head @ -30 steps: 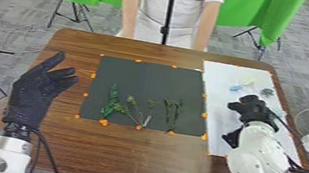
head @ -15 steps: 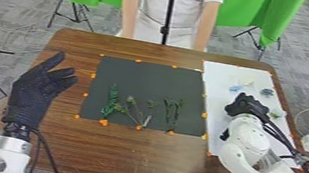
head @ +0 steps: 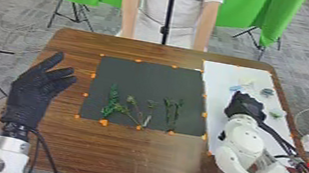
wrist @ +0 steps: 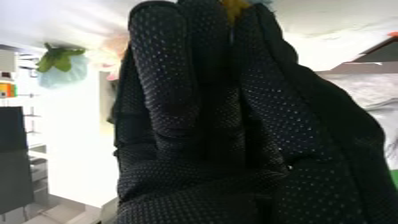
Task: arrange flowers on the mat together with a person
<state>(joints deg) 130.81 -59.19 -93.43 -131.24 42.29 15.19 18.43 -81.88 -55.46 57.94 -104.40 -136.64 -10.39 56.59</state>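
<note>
Since the earliest frame, the right hand [head: 245, 105] has shifted a little to the left over the white sheet [head: 225, 71], and its forearm has swung left too. A pale flower with green [head: 277, 114] that it used to cover now lies uncovered to its right. The left hand [head: 33, 92] stays where it was, and so do the stems on the mat.

The right hand reaches forward over the sheet, close to a light blue flower [head: 236, 88]; whether they touch, I can't tell. Just beyond is a cream flower [head: 247, 82], with a grey-blue flower [head: 267, 92] to the right.

In the right wrist view, the right hand [wrist: 204, 195] has its fingers bent and close together. A small orange-brown piece [wrist: 235, 7] shows between their ends; I can't tell if it is gripped. Apart from the glove are a pale blue bloom with green leaves [wrist: 60, 75] and a soft pink bloom [wrist: 113, 47].

The left hand is relaxed and open, its thumb apart from its fingers, at the left of the black mat [head: 144, 77]. On the near half of that mat, from left to right, lie a leafy green stem [head: 112, 100], a branching stem [head: 132, 106], a short sprig [head: 151, 105] and some thin dark green stems [head: 171, 110].
</note>
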